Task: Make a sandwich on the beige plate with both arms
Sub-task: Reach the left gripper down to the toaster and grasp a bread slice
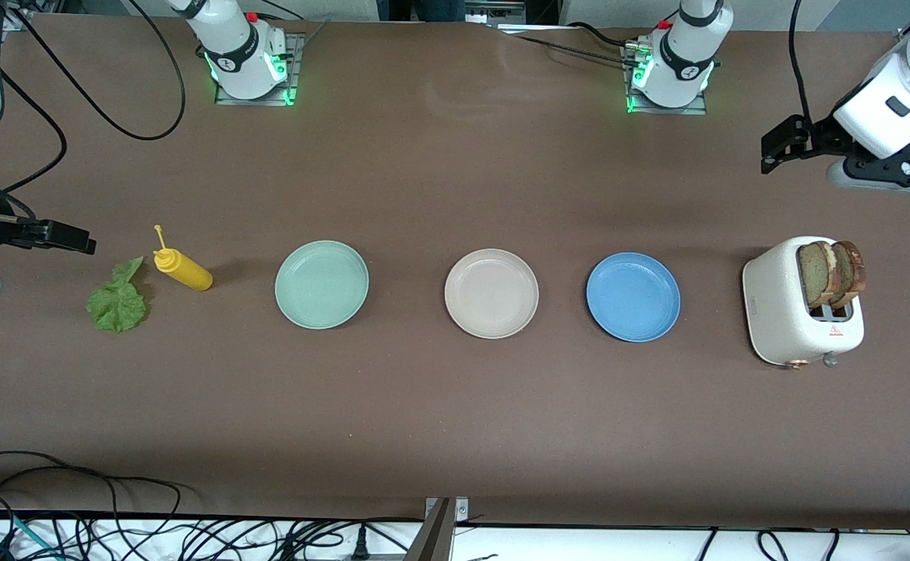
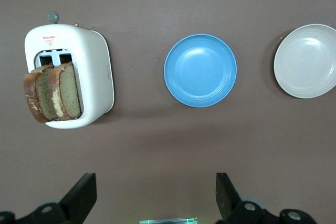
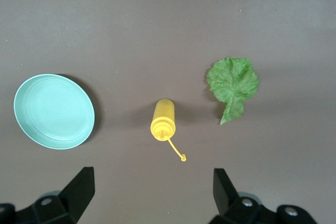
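Observation:
The beige plate (image 1: 491,294) lies empty mid-table between a mint-green plate and a blue plate; its edge shows in the left wrist view (image 2: 307,60). Two brown bread slices (image 1: 833,273) (image 2: 52,92) stand upright in a white toaster (image 1: 790,327) (image 2: 94,77) at the left arm's end. A green lettuce leaf (image 1: 118,300) (image 3: 232,85) lies flat at the right arm's end. My left gripper (image 1: 794,144) (image 2: 156,192) is open and empty, up over bare table beside the toaster. My right gripper (image 1: 54,234) (image 3: 152,187) is open and empty, over bare table beside the lettuce.
A yellow squeeze bottle (image 1: 182,270) (image 3: 163,119) stands upright between the lettuce and the mint-green plate (image 1: 321,284) (image 3: 53,111). The blue plate (image 1: 633,296) (image 2: 200,70) lies between the beige plate and the toaster. Cables hang along the table edge nearest the front camera.

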Robot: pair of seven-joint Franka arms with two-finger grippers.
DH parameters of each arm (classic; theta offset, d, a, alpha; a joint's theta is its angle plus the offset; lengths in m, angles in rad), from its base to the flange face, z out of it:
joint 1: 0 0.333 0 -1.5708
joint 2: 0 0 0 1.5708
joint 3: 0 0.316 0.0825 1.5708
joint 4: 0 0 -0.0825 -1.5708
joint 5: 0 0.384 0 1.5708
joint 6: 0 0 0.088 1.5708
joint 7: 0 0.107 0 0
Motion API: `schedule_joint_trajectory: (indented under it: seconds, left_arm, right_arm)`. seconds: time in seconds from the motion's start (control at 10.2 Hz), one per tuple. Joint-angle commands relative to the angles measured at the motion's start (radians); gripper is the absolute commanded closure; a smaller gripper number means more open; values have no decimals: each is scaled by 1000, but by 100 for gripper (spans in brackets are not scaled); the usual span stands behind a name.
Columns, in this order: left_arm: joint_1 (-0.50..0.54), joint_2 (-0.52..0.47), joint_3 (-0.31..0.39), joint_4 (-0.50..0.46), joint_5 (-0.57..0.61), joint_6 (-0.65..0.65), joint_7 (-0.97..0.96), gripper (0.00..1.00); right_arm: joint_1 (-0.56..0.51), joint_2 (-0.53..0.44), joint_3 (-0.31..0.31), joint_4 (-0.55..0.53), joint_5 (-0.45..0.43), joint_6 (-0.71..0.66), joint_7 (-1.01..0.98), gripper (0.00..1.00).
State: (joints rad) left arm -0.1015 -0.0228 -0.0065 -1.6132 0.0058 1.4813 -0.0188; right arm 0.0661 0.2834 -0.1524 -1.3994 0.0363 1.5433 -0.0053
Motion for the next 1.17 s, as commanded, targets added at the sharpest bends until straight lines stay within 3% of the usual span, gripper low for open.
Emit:
schedule_joint_trajectory:
  seconds: [0.0,0.69,0.88,1.08]
  left_arm:
    - [3,11,5,12,-7,-10,-1,0]
    - [51,44,6,15,-9,-9,2,0]
    - [75,98,10,32,2,-7,3,0]
    - [115,139,6,32,113,10,16,0]
  right_arm:
    - [-11,-9,10,-12,11,6,-5,0]
    - [-11,-9,10,-10,11,8,-5,0]
    - [-12,-9,10,-10,11,6,-5,0]
    - [-9,-9,10,-10,10,6,-5,0]
